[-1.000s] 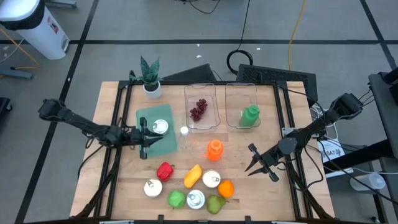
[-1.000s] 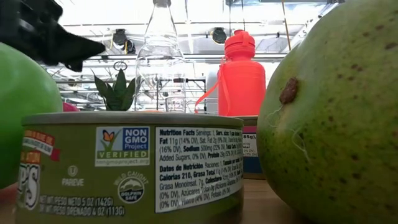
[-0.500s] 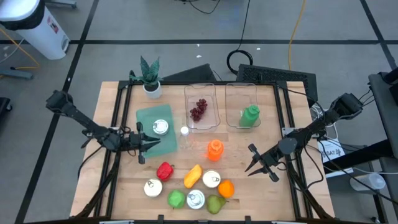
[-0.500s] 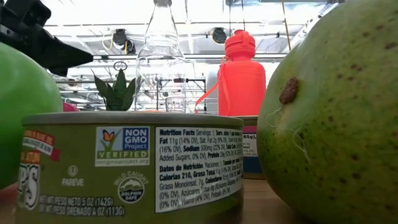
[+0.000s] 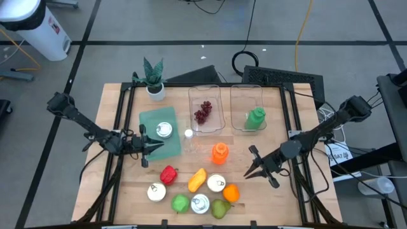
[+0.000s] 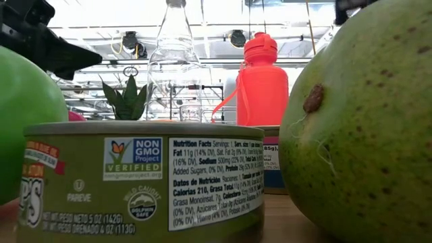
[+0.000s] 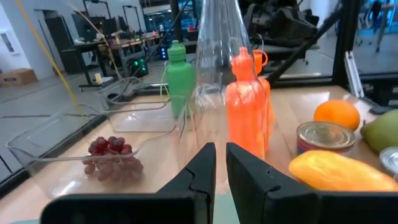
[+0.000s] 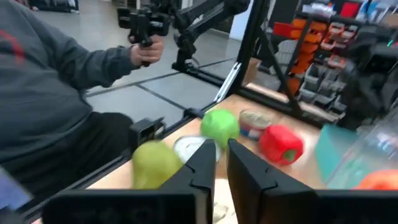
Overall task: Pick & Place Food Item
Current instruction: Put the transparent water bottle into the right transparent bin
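Food lies at the table's near side: a red pepper, a yellow fruit, an orange, a green apple and a pear, with several cans among them. Grapes sit in a clear tray. My left gripper is shut and hovers over the near edge of a green mat, pointing right at a clear bottle. My right gripper is shut, in the air right of the orange bottle and the cans.
A second clear tray holds a green bottle. A can stands on the green mat and a potted plant at the far left corner. A seated person's hand shows beyond the table's near edge.
My left gripper has drawn back a little toward the table's left and near edges, staying shut. My right gripper has shifted slightly toward the table's left, closer to the orange bottle and the cans. Nothing on the table has moved.
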Tool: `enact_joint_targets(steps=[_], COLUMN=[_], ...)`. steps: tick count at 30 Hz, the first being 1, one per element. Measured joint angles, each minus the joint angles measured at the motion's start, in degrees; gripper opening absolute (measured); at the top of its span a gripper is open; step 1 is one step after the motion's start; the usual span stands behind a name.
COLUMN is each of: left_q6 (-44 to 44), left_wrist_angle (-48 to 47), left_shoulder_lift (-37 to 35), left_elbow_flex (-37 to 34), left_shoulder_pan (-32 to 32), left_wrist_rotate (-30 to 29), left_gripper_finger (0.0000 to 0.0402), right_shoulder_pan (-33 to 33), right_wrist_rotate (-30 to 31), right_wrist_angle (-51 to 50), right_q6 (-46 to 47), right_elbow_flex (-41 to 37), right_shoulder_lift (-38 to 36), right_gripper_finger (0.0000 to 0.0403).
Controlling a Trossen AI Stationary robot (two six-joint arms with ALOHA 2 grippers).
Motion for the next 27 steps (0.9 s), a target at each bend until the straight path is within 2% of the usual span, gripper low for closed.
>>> enact_joint_targets(steps=[5,11,14,20,27], left_q6=[-3.94,1.03,3.29,6.84,6.69], left_wrist_angle=[3.58,7.65,8.40,4.02,-3.52], left_shoulder_lift=[0.00,0.81,2.30,10.97,20.78], left_elbow_flex=[0.00,0.68,3.98,14.85,28.55], left_shoulder_pan=[0.00,0.07,0.09,0.93,6.09], left_wrist_rotate=[0.04,-0.23,-0.12,-0.48,-0.34], left_gripper_finger=[0.0049,0.0050,0.0067,0.0159,0.0327], right_shoulder_pan=[-1.26,-1.56,-1.53,-1.58,-1.51], right_wrist_rotate=[-2.35,-3.01,-3.02,-3.02,-3.03], right_wrist_angle=[-2.36,-9.38,-8.36,-5.00,-5.09], right_q6=[-1.00,2.28,2.76,3.38,5.03], right_elbow_flex=[3.16,2.97,1.53,-0.67,-0.71], right_shoulder_lift=[-0.04,-0.02,-0.02,-0.02,-0.02], right_gripper_finger=[0.0007,0.0001,0.0001,0.0001,0.0002])
